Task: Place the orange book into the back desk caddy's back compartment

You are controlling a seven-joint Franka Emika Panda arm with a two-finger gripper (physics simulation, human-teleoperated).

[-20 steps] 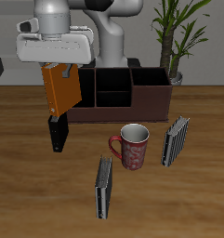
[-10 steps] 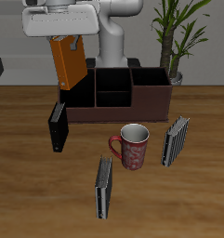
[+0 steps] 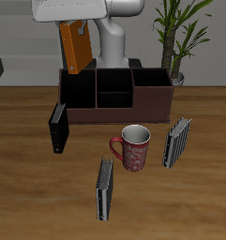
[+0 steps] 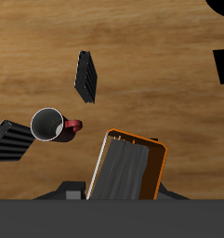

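Exterior view: your gripper (image 3: 79,21) holds the orange book (image 3: 75,46) aloft, tilted, above the back desk caddy (image 3: 114,96) at its end by the black book (image 3: 57,128); lifting is still under way, lowering into the back compartment remains. The jaws' opening is hidden here.

Wrist view: the jaws show at the bottom of the frame; you see the orange book (image 4: 128,167) edge-on, plus the mug (image 4: 50,125) beside it.

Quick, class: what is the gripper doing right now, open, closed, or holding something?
Gripper: closed on the orange book, holding it in the air above the back desk caddy.
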